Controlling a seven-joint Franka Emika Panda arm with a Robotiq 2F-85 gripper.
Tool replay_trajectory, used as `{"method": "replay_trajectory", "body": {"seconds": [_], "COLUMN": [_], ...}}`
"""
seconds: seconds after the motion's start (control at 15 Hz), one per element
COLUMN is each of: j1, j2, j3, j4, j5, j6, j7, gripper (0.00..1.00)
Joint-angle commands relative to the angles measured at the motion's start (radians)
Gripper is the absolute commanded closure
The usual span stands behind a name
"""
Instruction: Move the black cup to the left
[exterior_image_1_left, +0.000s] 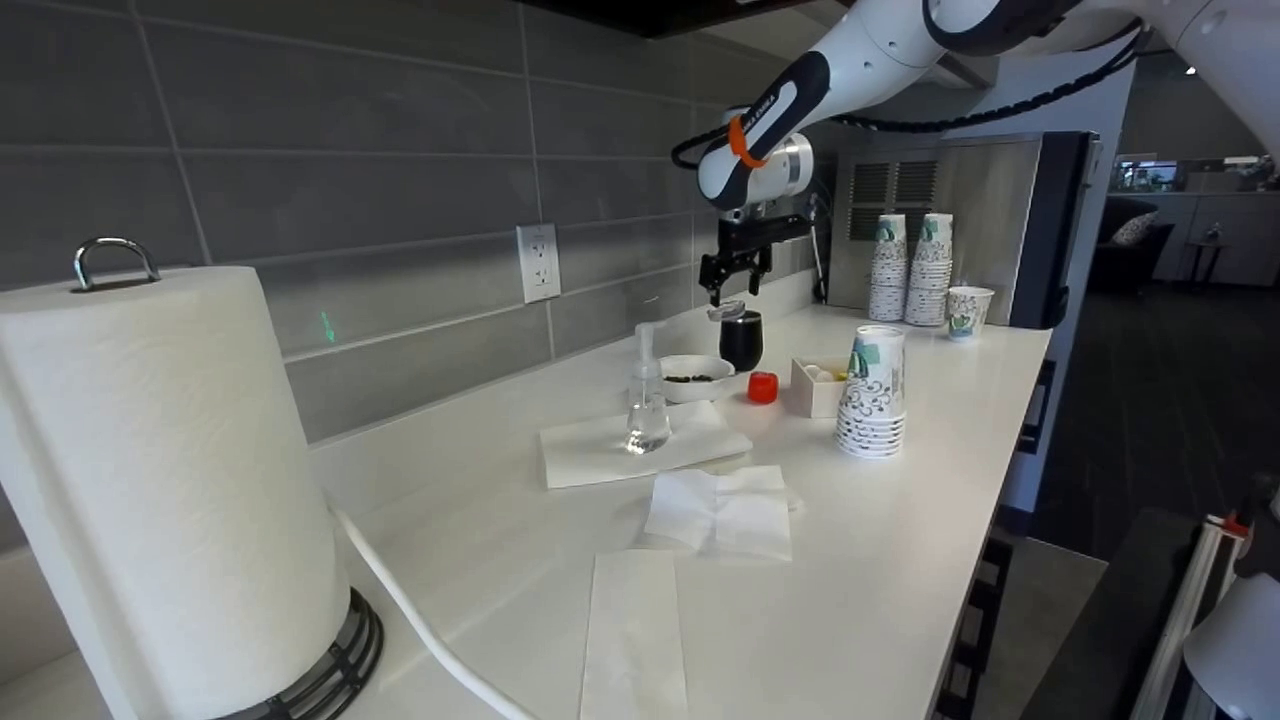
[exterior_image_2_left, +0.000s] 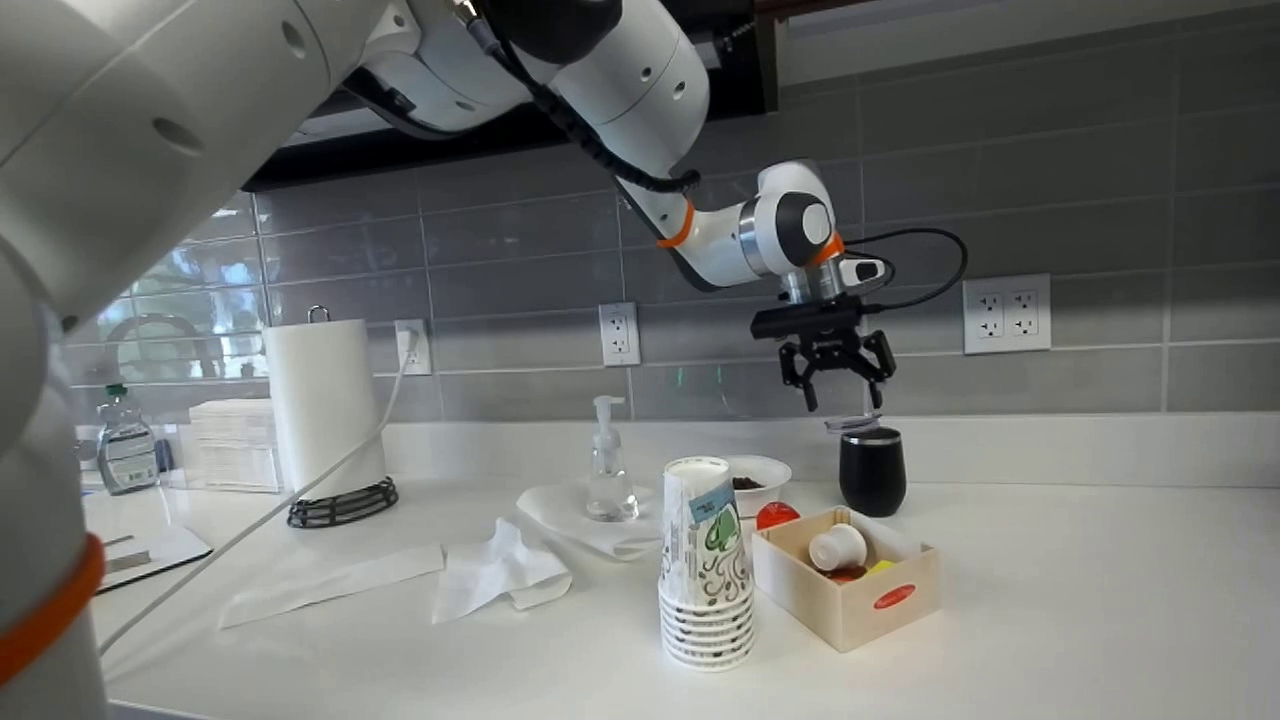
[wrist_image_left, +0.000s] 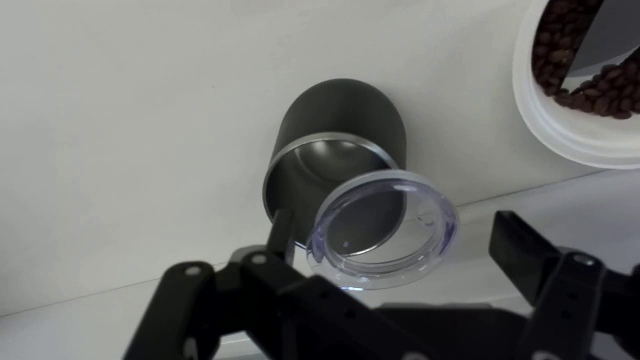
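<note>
Closest to me, on the left, the white robot arm (exterior_image_2_left: 120, 200) looms and reaches over the counter (exterior_image_2_left: 1080, 600). Next comes a stack of upturned paper cups (exterior_image_2_left: 708, 570), and just to its right a wooden box (exterior_image_2_left: 865, 615) with a small white thing (exterior_image_2_left: 838, 548) inside. Left of the stack lie loose sheets of paper (exterior_image_2_left: 510, 580). A bit farther back I see a red thing (exterior_image_2_left: 776, 515) and, past it, a white bowl (exterior_image_2_left: 772, 492); in the wrist view it holds dark beans (wrist_image_left: 607, 92). Left of the bowl, a soap bottle (exterior_image_2_left: 610, 490) stands on a white sheet (exterior_image_2_left: 555, 508). The black cup (exterior_image_2_left: 872, 478) is upright on the counter, right of the bowl, beyond the box, near the grey tiled wall (exterior_image_2_left: 1090, 200). A clear lid (exterior_image_2_left: 852, 424) is partly over the left side of its rim; I can't tell if they touch. Over both hangs the claw (exterior_image_2_left: 842, 398), its fingers (wrist_image_left: 520, 255) spread well apart, tips just above the lid in both exterior views. Power outlets (exterior_image_2_left: 1006, 314) sit in the wall behind.
</note>
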Motion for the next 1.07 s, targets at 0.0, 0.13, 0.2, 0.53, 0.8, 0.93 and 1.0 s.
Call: {"method": "replay_trajectory", "body": {"seconds": [0.0,0.13,0.2,0.53,0.8,0.93,1.0], "j1": [0.028,0.034,0.037,0.047,0.055,0.059,0.061], "j2": [0.037,0.053,0.058,0.089,0.115,0.130,0.136], "j3": [-0.027,-0.033,-0.035,-0.040,-0.043,-0.050,-0.054], "j4": [0.071,0.096,0.106,0.144,0.174,0.192,0.198], "j5": [-0.045,-0.058,-0.064,-0.083,-0.089,-0.096,-0.100], "j6": [-0.064,-0.091,-0.101,-0.096,-0.101,-0.108,-0.110], "j7": [0.056,0.072,0.079,0.102,0.115,0.125,0.133], "gripper": [0.00,0.00,0.00,0.00,0.00,0.00,0.00]}}
